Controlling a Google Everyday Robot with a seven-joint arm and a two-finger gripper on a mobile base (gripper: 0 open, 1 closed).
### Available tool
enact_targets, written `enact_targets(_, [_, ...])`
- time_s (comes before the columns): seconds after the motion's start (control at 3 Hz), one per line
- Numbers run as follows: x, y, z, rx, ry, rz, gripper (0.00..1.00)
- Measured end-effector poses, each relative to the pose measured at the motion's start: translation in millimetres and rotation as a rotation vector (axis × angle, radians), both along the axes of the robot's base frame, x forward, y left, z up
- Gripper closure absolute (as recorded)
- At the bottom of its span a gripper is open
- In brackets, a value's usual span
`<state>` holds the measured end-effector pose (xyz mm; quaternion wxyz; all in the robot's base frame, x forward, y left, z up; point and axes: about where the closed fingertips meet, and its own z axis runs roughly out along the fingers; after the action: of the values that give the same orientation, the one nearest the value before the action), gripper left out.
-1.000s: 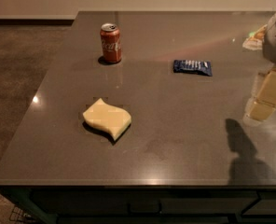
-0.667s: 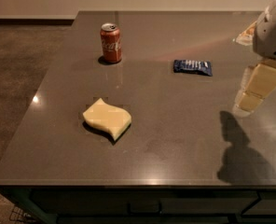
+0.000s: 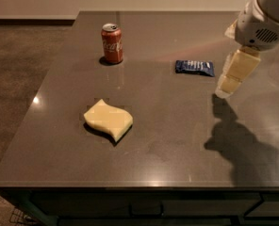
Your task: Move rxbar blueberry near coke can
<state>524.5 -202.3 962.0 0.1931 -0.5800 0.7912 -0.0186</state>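
Observation:
The rxbar blueberry (image 3: 194,67), a flat dark blue wrapper with white lettering, lies on the dark table right of centre, toward the back. The coke can (image 3: 112,43) stands upright at the back left, well to the left of the bar. My gripper (image 3: 225,87) comes in from the upper right on a white arm, hanging above the table just right of the bar and a little nearer the camera, apart from it. It holds nothing that I can see.
A pale yellow wavy sponge (image 3: 108,119) lies at the left front of the table (image 3: 168,140). The table's left edge drops to a brown floor. The arm's shadow falls on the right front of the tabletop.
The arm and gripper have moved left and toward the back, closing in on the blue bar. The can, bar and sponge have not moved.

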Motion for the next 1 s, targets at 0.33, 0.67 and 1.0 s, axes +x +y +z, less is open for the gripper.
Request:
enact_targets(0.33, [38,-3,-9,0.028,0.005,-0.026,0.00])
enact_targets(0.67, [73,-8,-19,0.041,0.012,-0.049,0.00])
enact_targets(1.0, [102,-14,-31,0.041,0.017,-0.082,0.00])
